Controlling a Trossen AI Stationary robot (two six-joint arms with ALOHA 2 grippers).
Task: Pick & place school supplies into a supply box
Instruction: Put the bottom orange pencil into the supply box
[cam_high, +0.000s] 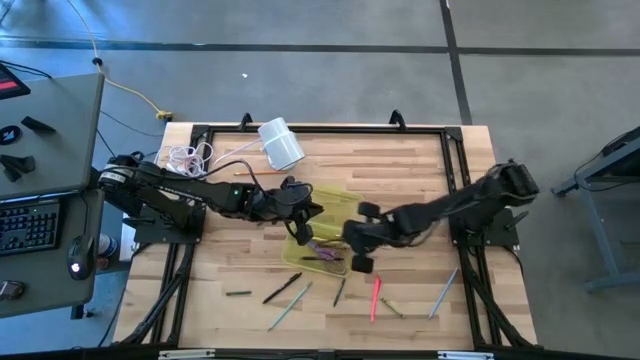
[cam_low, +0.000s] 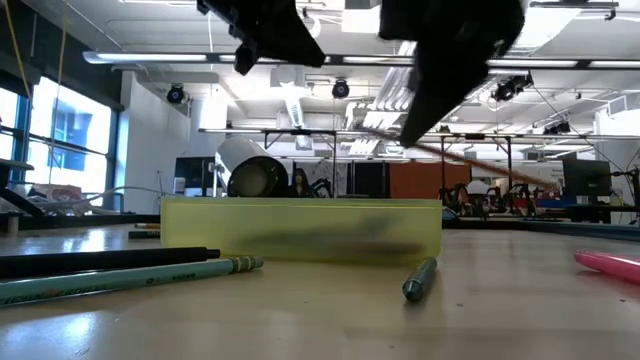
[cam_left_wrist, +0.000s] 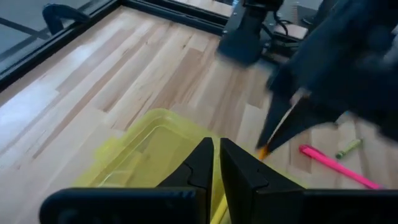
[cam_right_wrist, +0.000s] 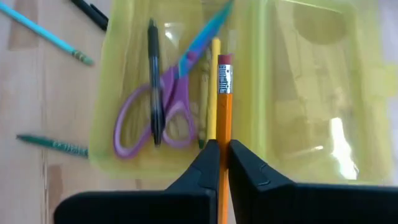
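Both claws sit over the middle of the table (cam_high: 420, 160), and I read the right gripper (cam_right_wrist: 220, 152) as clamped on an orange pencil (cam_right_wrist: 224, 118) with a pink eraser, held above the open yellow box (cam_high: 322, 235). My left gripper (cam_left_wrist: 216, 163) hangs at the box's other side with its fingers nearly together over the rim, and I cannot see anything between them. Looking through the right wrist camera, I see the box's tray already holding purple scissors (cam_right_wrist: 158, 112) with a teal blade, a black pen (cam_right_wrist: 153, 81) laid across them and a yellow pencil (cam_right_wrist: 213, 93); the lid lies flat beside the tray. Loose supplies lie on the near side of the table: a pink pen (cam_high: 375, 297), a blue pencil (cam_high: 443, 292), a teal pencil (cam_high: 288, 305), a black pen (cam_high: 281, 288) and a dark green pencil (cam_high: 238, 293). A white cylinder (cam_high: 280, 143) and a coiled white cord (cam_high: 190, 157) rest near the far edge, well apart from the box.
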